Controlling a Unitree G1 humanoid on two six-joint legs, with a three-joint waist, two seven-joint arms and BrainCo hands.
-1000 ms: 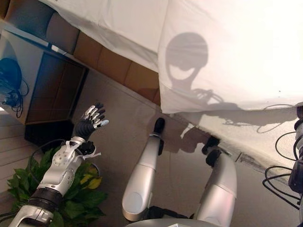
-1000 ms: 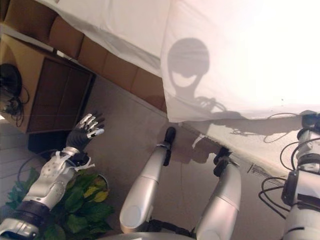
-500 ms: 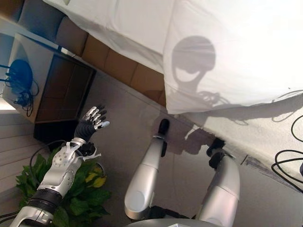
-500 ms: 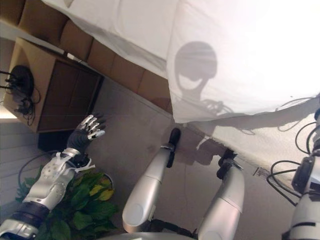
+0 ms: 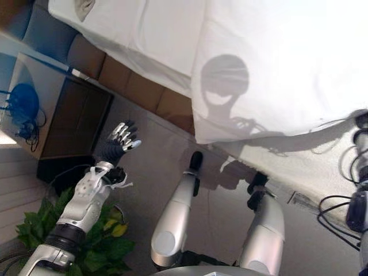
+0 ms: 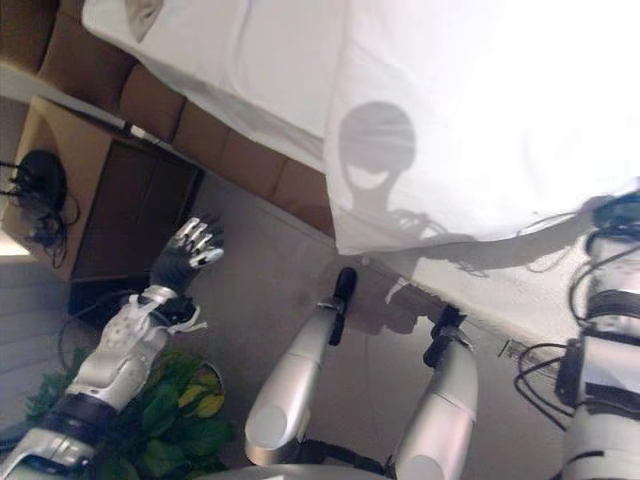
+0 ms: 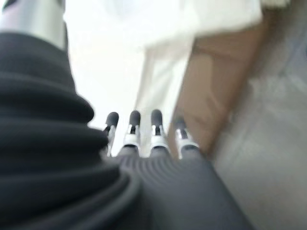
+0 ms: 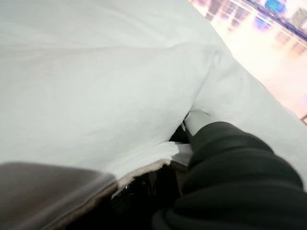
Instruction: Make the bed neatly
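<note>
Duvet (image 8: 96,86) | covers right hand (image 8: 230,158) (wrist view only) | left hand (image 5: 118,144) raised, fingers straight

Open floor (image 5: 155,155) lies around the left hand (image 5: 118,145); a cabinet (image 5: 69,118) stands just beside it, the bed (image 5: 172,52) beyond

Left hand (image 6: 183,262) raised, fingers (image 6: 196,236) spread, near white sheet (image 6: 480,110).
</note>
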